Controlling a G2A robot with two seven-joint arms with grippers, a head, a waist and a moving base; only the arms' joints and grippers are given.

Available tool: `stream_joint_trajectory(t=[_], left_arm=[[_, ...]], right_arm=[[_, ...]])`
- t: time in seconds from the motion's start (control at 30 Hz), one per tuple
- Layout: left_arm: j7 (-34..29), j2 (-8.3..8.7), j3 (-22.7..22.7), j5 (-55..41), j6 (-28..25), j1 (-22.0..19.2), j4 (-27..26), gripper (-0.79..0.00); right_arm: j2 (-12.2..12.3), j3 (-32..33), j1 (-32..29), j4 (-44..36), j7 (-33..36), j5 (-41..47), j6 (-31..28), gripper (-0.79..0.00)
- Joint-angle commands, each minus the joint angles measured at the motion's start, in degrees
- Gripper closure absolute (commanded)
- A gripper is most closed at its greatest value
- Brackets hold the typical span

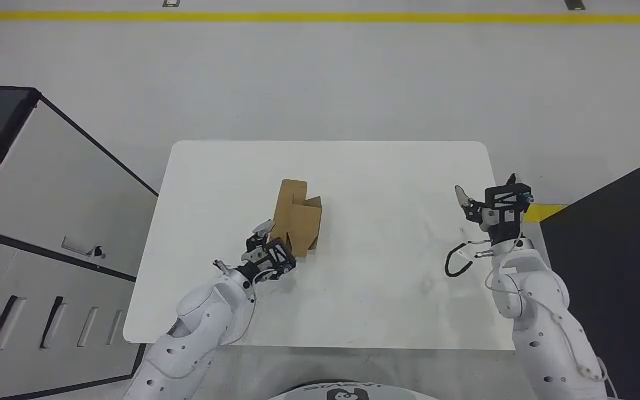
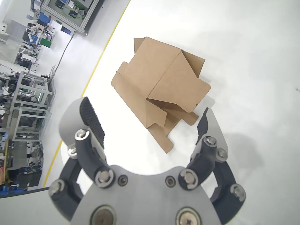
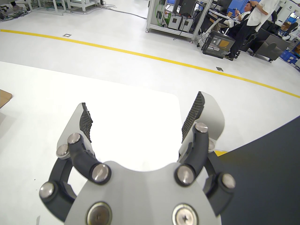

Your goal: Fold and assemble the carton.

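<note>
the left gripper (image 1: 268,250), jaws apart and empty, sat just beside the seven o'clock corner of the half-folded carton (image 1: 298,215), which lay on the white worktop (image 1: 400,290) toward nine o'clock of its centre. the right gripper (image 1: 488,200), jaws likewise apart and empty, hung at the worktop's three o'clock edge, well apart from the carton.

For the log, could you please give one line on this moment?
carton: half-folded; left gripper: open, by carton; right gripper: open, table edge
</note>
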Motion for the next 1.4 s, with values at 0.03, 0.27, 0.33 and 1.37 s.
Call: stream_joint_trajectory(t=[0.03, 0.27, 0.33, 1.37], left_arm=[[0.46, -0.09, -0.02, -1.73, -0.09, -0.43, 1.13, -0.785], [2.16, -0.61, 0.15, -7.85, 2.31, -1.75, 5.94, -0.785], [2.64, -0.64, 0.19, -8.09, 2.66, -2.13, 6.83, -0.785], [6.41, -1.35, 2.74, -12.67, 2.86, -6.96, 14.76, -0.363]], right_arm=[[0.0, 0.0, 0.0, 0.0, 0.0, 0.0, 0.0, -0.785], [0.0, 0.0, 0.0, 0.0, 0.0, 0.0, 0.0, -0.785], [0.0, 0.0, 0.0, 0.0, 0.0, 0.0, 0.0, -0.785], [0.0, 0.0, 0.0, 0.0, 0.0, 0.0, 0.0, -0.785]])
